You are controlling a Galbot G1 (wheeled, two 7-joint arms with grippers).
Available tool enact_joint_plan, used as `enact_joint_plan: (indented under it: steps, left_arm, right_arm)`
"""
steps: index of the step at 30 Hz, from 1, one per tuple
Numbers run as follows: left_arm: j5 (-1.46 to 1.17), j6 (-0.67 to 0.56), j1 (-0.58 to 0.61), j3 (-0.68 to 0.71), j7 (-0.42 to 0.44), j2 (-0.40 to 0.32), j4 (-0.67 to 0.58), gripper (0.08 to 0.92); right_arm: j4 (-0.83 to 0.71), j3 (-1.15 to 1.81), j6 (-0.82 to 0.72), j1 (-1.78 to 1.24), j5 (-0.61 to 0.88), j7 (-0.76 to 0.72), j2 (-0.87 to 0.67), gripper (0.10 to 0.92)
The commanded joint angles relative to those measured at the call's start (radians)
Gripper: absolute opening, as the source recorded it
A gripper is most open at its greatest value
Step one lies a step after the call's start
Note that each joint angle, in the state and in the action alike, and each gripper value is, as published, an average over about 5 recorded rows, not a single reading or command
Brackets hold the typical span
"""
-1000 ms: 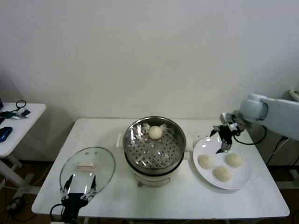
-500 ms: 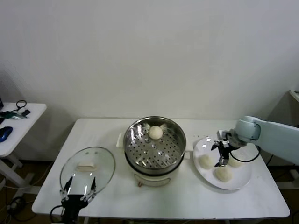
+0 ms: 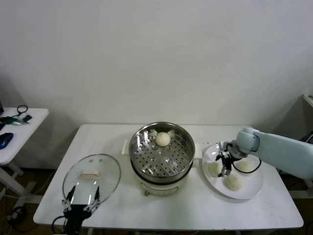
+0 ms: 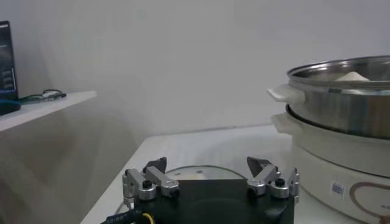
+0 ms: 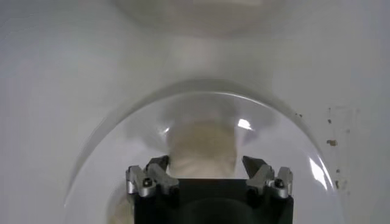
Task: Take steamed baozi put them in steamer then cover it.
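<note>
One baozi [image 3: 163, 139] lies in the shiny steamer [image 3: 181, 156] at mid-table. Three more baozi lie on the white plate [image 3: 254, 188] to its right: one at the left [image 3: 213, 168], one at the right [image 3: 244, 166], one at the front [image 3: 234, 182]. My right gripper [image 3: 224, 169] is open and low over the plate, right beside the left baozi. In the right wrist view a baozi [image 5: 203, 146] sits between the open fingers of that gripper [image 5: 205, 165]. The glass cover [image 3: 91, 176] lies on the table at the left. My left gripper [image 3: 80, 201] is parked open at its near edge.
In the left wrist view the open left gripper [image 4: 208, 165] faces the cover [image 4: 201, 173], with the steamer [image 4: 341, 97] on its cream pot base to one side. A side table [image 3: 19, 127] with cables stands at the far left. The wall is behind the table.
My right gripper has moved down and to the left, from above the plate's back edge to low over the plate by the left baozi. The left arm has not moved.
</note>
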Motion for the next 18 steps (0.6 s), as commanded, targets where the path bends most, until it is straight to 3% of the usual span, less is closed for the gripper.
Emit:
enact_joint_plan:
  steps: [1, 5, 10, 18]
  left_arm:
    - [0.005, 0.001, -0.001, 0.001, 0.000, -0.001, -0.001, 0.823]
    - [0.006, 0.000, 0.002, 0.000, 0.000, 0.000, -0.005, 0.823]
    - [0.012, 0.002, 0.006, 0.005, 0.001, 0.003, -0.010, 0.823]
    - [0.010, 0.004, 0.008, 0.011, 0.003, 0.007, -0.015, 0.823]
  right_arm:
    - [-0.013, 0.014, -0.001, -0.004, 0.011, -0.010, 0.020, 0.668]
    - [0.020, -0.030, 0.006, 0.081, 0.035, -0.035, -0.007, 0.614]
    - [0.066, -0.234, 0.042, 0.388, 0.126, -0.096, -0.019, 0.603]
    - [0.146, -0.496, 0.057, 0.914, 0.439, -0.197, 0.117, 0.609]
